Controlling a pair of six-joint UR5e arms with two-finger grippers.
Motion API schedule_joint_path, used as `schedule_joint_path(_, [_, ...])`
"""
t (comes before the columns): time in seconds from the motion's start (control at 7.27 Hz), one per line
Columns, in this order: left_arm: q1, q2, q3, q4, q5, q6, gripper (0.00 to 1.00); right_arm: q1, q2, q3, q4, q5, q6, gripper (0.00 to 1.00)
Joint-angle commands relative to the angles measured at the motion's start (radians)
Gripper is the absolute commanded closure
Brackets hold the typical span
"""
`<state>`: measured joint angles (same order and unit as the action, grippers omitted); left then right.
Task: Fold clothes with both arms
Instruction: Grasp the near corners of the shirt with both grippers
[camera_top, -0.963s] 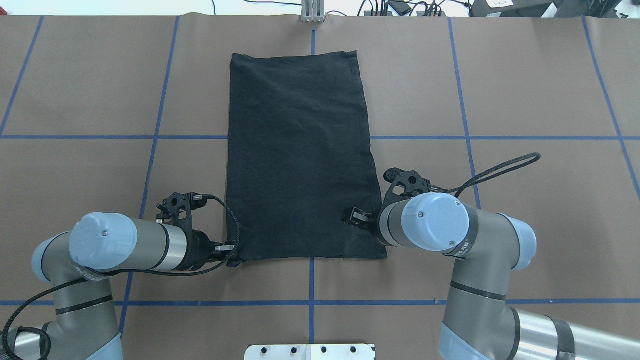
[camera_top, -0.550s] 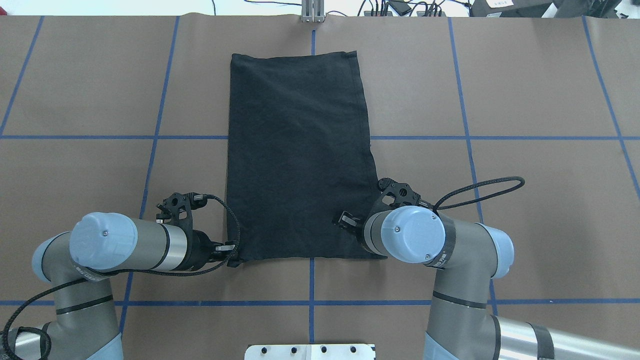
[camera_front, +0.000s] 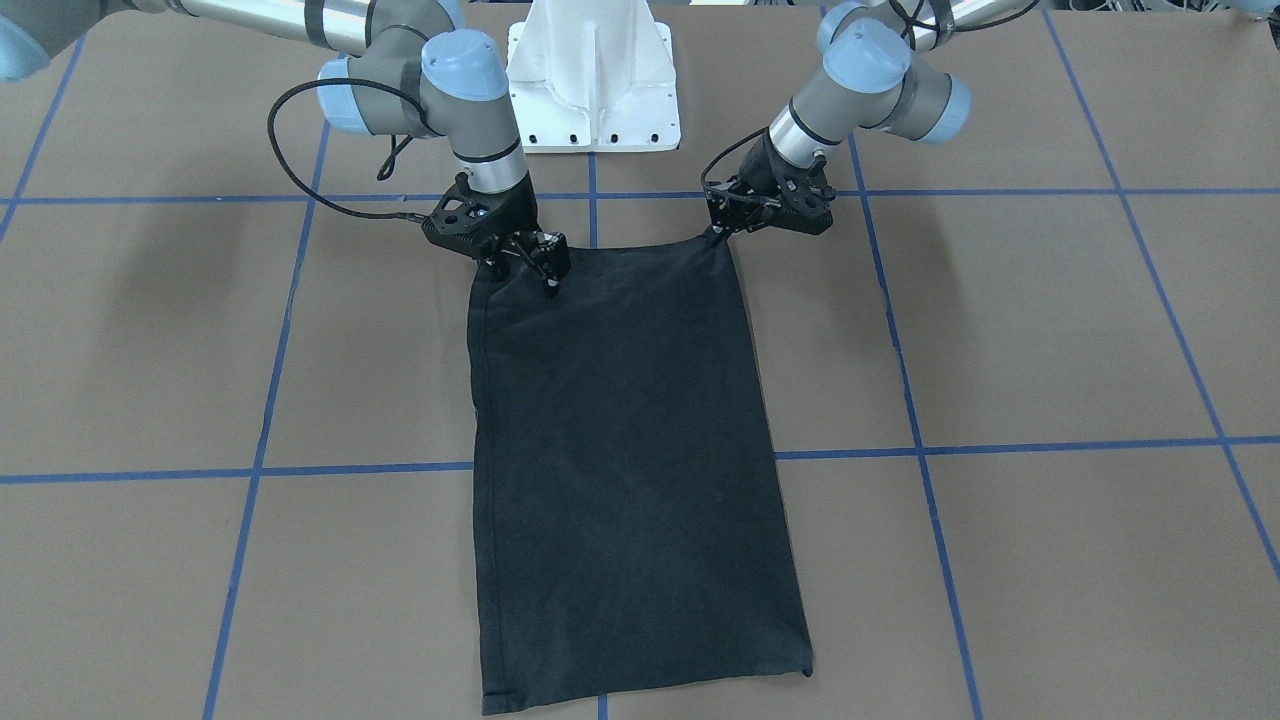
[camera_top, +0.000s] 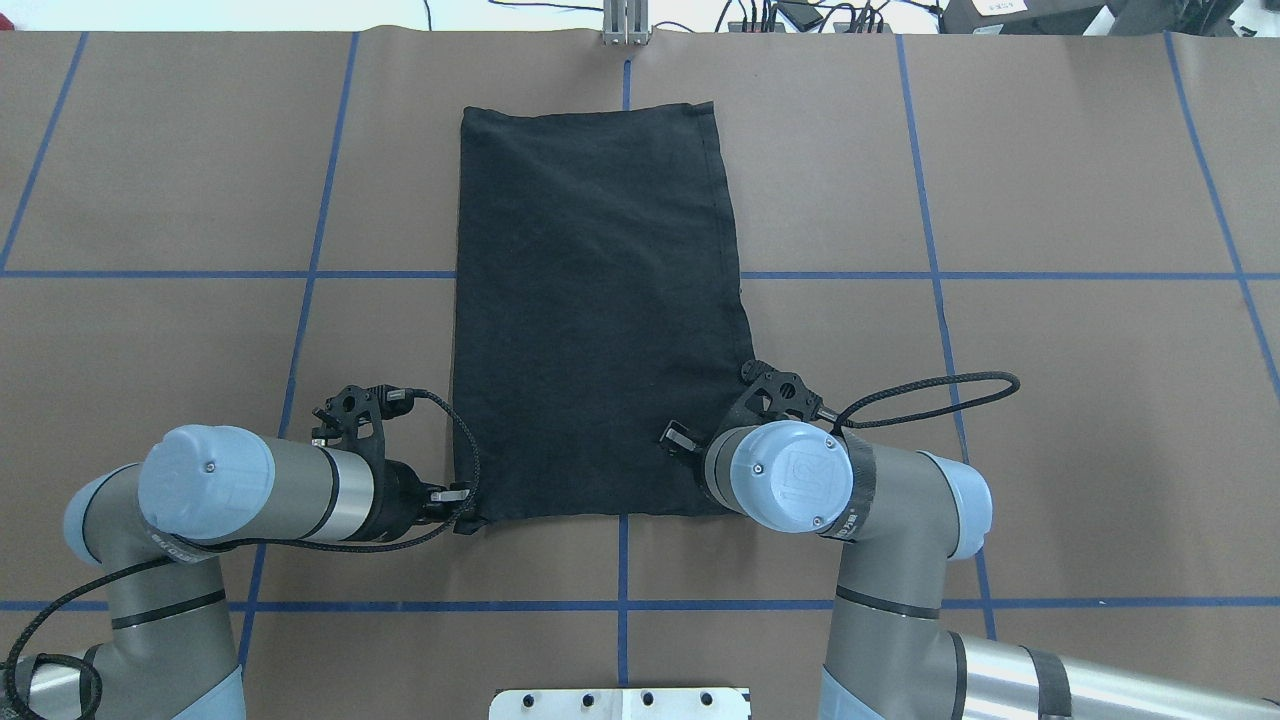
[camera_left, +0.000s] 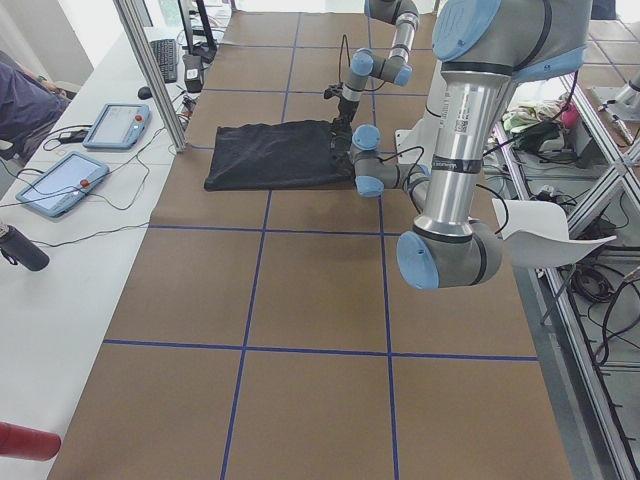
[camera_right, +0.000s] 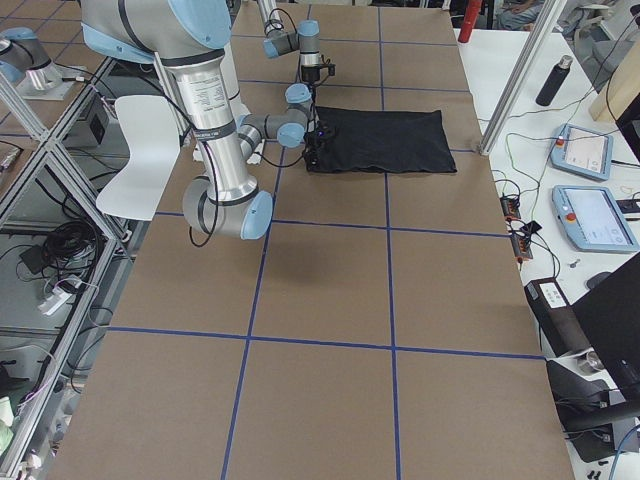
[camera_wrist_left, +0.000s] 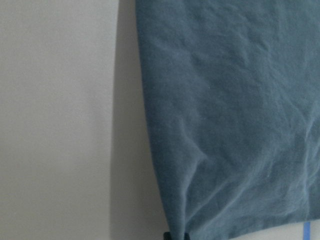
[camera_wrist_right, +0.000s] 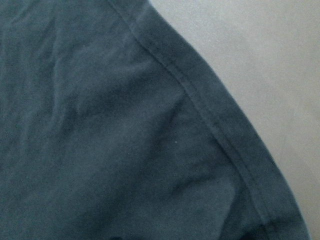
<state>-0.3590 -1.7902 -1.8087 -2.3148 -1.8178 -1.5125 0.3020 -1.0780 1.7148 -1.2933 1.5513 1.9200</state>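
Black T-shirt (camera_front: 630, 450) lengthwise near-to-far; left gripper (camera_front: 716, 234) tight on corner, right gripper (camera_front: 525, 268) agape.

The black T-shirt (camera_top: 600, 300), folded into a long cloth rectangle, lies flat on the brown paper-covered tabletop (camera_top: 1050, 180), about midway between its left and right ends. Its length runs from the robot's edge toward the far edge, with the far short side well short of that edge. The white metal base pedestal (camera_front: 595, 90) stands at the middle of the robot's edge, behind the shirt's near side. The left gripper (camera_top: 462, 508), black and two-fingered, sits at the shirt's near-left corner. The right gripper (camera_front: 535, 262), its twin, is over the cloth just inside the near-right corner.
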Motion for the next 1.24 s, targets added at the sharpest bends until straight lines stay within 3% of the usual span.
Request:
schedule_joint_path(0.0, [0.0, 0.0, 0.0, 0.0, 0.0, 0.0, 1.0, -0.001, 0.009, 0.002, 0.0, 0.0, 0.004, 1.0])
schedule_joint_path(1.1, [0.0, 0.0, -0.006, 0.0, -0.027, 0.002, 1.0, 0.006, 0.0, 0.058, -0.001, 0.035, -0.009, 1.0])
